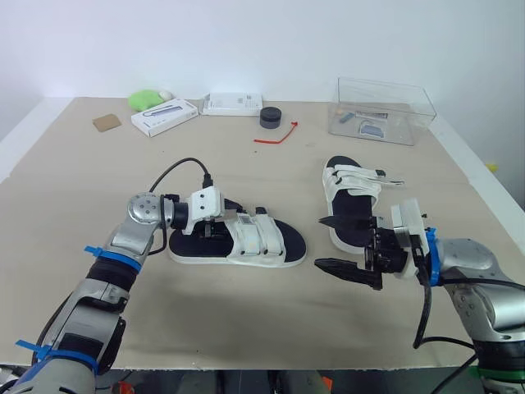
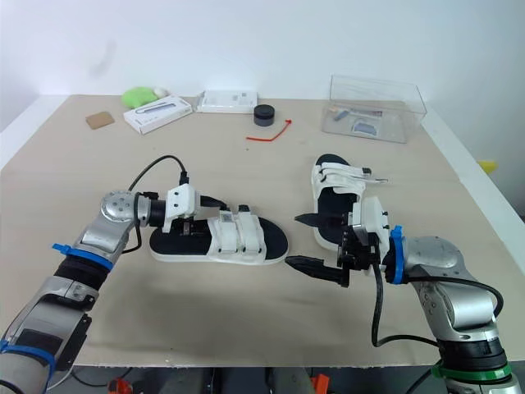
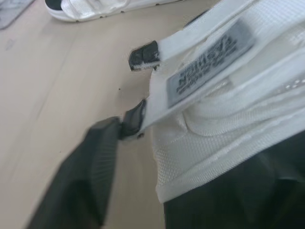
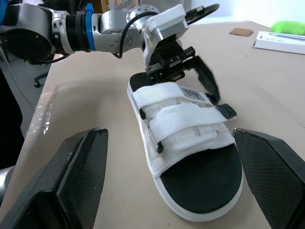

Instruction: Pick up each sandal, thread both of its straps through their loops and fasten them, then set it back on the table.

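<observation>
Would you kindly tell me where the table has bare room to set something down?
Free: left part of the table, in front of the white box; the band from the red tie to left sandal and right sandal. Crowded: between those two, where the right gripper hovers.

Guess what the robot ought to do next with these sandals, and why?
Probably swing the open right gripper over to the far sandal and take hold of it. Its strap end sticks out loose to the side, while the near sandal lies flat on the table with both straps laid across, apparently fastened.
</observation>
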You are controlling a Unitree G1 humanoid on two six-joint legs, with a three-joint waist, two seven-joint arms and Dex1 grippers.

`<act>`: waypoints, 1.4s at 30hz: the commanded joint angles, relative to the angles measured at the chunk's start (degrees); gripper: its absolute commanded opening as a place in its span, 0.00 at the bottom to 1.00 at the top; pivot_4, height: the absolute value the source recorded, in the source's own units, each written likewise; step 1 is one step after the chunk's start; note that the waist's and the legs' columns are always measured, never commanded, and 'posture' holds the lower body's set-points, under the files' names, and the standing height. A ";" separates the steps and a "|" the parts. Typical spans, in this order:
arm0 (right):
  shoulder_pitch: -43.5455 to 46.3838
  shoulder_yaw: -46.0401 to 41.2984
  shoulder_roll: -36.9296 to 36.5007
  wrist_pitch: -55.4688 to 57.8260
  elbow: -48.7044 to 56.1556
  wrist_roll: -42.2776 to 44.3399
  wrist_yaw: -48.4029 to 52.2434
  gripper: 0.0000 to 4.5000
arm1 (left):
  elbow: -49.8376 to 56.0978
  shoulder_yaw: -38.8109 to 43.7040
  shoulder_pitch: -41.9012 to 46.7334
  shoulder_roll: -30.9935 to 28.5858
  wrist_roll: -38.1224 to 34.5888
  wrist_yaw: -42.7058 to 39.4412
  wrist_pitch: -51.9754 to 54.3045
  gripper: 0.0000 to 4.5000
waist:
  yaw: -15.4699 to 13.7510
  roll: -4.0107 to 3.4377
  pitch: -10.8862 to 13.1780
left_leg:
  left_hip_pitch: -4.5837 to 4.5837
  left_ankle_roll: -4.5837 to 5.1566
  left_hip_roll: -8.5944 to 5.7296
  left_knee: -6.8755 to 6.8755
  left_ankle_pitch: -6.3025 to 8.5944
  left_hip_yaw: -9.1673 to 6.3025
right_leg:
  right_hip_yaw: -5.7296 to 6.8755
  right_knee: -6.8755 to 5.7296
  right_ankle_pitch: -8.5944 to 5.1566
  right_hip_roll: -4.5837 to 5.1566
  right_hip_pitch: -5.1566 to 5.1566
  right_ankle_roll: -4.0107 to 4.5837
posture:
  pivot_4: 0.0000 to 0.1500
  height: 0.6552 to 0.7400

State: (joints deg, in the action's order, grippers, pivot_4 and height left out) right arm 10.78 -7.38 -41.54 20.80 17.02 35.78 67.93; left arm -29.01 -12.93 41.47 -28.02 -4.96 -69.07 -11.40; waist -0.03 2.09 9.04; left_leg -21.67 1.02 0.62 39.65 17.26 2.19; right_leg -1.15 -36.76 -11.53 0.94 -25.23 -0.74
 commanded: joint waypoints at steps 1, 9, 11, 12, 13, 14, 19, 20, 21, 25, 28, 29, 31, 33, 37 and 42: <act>-0.44 -1.79 -0.64 -0.81 2.75 0.75 -0.96 1.00 | -0.84 0.87 0.98 1.01 -0.69 0.01 -0.36 0.38 | 0.00 0.00 0.00 | 0.00 0.00 0.00 0.04 0.00 -0.02 | 0.00 -0.06 -0.01 0.00 0.00 -0.02 | 1.00 1.00; 2.20 -0.57 0.35 -0.21 1.12 0.76 -2.22 1.00 | 1.81 3.30 0.86 1.43 -0.11 6.89 7.42 0.02 | 0.00 0.00 0.00 | 0.00 0.00 0.00 0.20 0.00 -0.03 | -0.04 -0.21 -0.02 -0.03 0.01 -0.02 | 1.00 1.00; 3.09 -0.16 0.79 -0.19 0.26 0.37 -2.81 1.00 | 0.98 5.67 2.92 1.16 0.64 13.12 12.76 0.02 | 0.00 0.00 0.00 | 0.01 0.00 0.00 0.24 0.00 -0.04 | -0.06 -0.25 -0.02 -0.04 0.00 -0.02 | 1.00 1.00; 3.39 -0.06 0.94 -0.39 -0.11 0.03 -3.19 1.00 | 0.25 6.95 4.20 0.91 1.35 17.08 15.53 0.02 | 0.00 0.01 0.01 | 0.00 0.00 0.00 0.26 0.00 -0.08 | -0.06 -0.25 -0.02 -0.07 0.01 -0.02 | 1.00 1.00; 3.64 -0.09 1.14 -0.56 -0.44 -0.24 -3.62 1.00 | -0.94 9.02 5.89 0.77 1.51 22.22 19.39 0.02 | 0.01 0.05 0.04 | 0.00 0.00 0.01 0.28 0.00 -0.08 | -0.07 -0.27 -0.02 -0.08 0.01 -0.02 | 1.00 1.00; 4.06 0.04 1.44 -0.85 -1.00 -0.66 -4.15 1.00 | -2.20 11.12 7.52 0.53 1.79 27.71 22.85 0.02 | 0.01 0.06 0.06 | -0.01 0.01 0.02 0.31 -0.03 -0.12 | -0.08 -0.32 -0.01 -0.13 0.00 -0.02 | 1.00 1.00; 7.29 1.18 4.74 -3.42 -5.02 -3.28 -6.78 1.00 | -6.13 19.02 11.44 0.09 2.80 47.93 35.14 0.02 | 0.31 0.14 0.10 | -0.01 0.01 0.14 0.32 -0.03 -0.13 | -0.12 -0.35 0.02 -0.28 -0.03 0.04 | 1.00 1.00; 8.24 1.79 5.55 -3.69 -6.05 -3.86 -7.20 1.00 | -6.77 21.03 11.49 0.15 2.55 51.81 36.79 0.02 | 0.29 0.14 0.10 | -0.01 0.01 0.15 0.31 -0.03 -0.13 | -0.11 -0.38 0.03 -0.24 -0.05 0.05 | 1.00 1.00; 8.96 2.31 6.15 -3.94 -6.84 -4.44 -7.40 1.00 | -7.22 22.17 11.39 0.16 2.57 54.44 37.88 0.02 | 0.29 0.14 0.10 | -0.01 0.00 0.15 0.30 -0.03 -0.13 | -0.08 -0.38 0.03 -0.16 -0.06 0.07 | 1.00 1.00; 11.55 4.32 8.53 -4.55 -9.76 -6.20 -8.30 1.00 | -5.69 22.77 9.54 0.89 3.04 58.67 39.71 0.02 | 0.00 0.14 0.11 | -0.14 -0.05 0.08 0.29 -0.01 -0.14 | 0.09 -0.37 0.03 0.21 -0.15 0.09 | 1.00 1.00; 12.05 4.56 8.66 -4.91 -10.49 -6.48 -7.69 1.00 | -4.20 21.15 8.44 1.14 4.17 59.46 40.72 0.02 | -0.64 0.16 0.12 | -0.37 -0.13 -0.03 0.33 -0.05 -0.18 | 0.20 -0.34 0.04 0.44 -0.24 0.09 | 1.00 1.00; 12.17 4.56 8.62 -5.04 -10.76 -6.59 -7.45 1.00 | -3.83 20.86 8.15 1.23 4.34 59.53 40.97 0.02 | -0.65 0.16 0.12 | -0.44 -0.15 -0.13 0.37 -0.05 -0.31 | 0.27 -0.31 0.04 0.56 -0.23 0.09 | 1.00 1.00; 12.64 4.54 8.50 -5.31 -11.69 -6.74 -6.91 1.00 | -3.48 20.69 7.79 1.32 4.45 59.61 41.25 0.02 | -0.62 0.16 0.11 | -0.45 -0.16 -0.20 0.37 -0.06 -0.32 | 0.27 -0.31 0.04 0.62 -0.22 0.08 | 1.00 1.00; 13.32 4.42 8.28 -5.59 -12.94 -6.77 -6.20 1.00 | -2.81 20.55 7.14 1.00 4.91 60.13 41.03 0.09 | -0.58 0.16 0.11 | -0.44 -0.16 -0.21 0.37 -0.06 -0.30 | 0.26 -0.29 0.06 0.63 -0.22 0.05 | 1.00 1.00; 14.27 4.39 8.17 -5.72 -14.30 -6.61 -5.41 1.00 | 0.36 21.38 5.82 1.13 4.00 60.09 41.58 0.49 | -0.51 0.16 0.11 | -0.42 -0.20 -0.13 0.37 -0.08 -0.35 | 0.28 -0.32 0.07 0.55 -0.23 0.07 | 1.00 1.00; 14.43 4.16 7.96 -5.65 -14.51 -6.61 -5.05 1.00 | 12.68 21.24 0.42 -0.44 2.99 56.61 43.52 0.97 | -0.47 0.16 0.11 | -0.42 -0.29 -0.10 0.37 -0.14 -0.41 | 0.31 -0.37 0.12 0.51 -0.22 0.16 | 1.00 1.00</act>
State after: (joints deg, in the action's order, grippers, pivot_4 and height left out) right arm 23.96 -1.81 -32.76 16.03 1.92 28.86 62.61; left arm -22.75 7.58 42.43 -26.92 -1.05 -10.95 31.67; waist -0.50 2.25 9.15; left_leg -22.09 0.72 0.53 40.02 17.12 1.78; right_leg -0.84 -37.13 -11.40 1.45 -25.45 -0.57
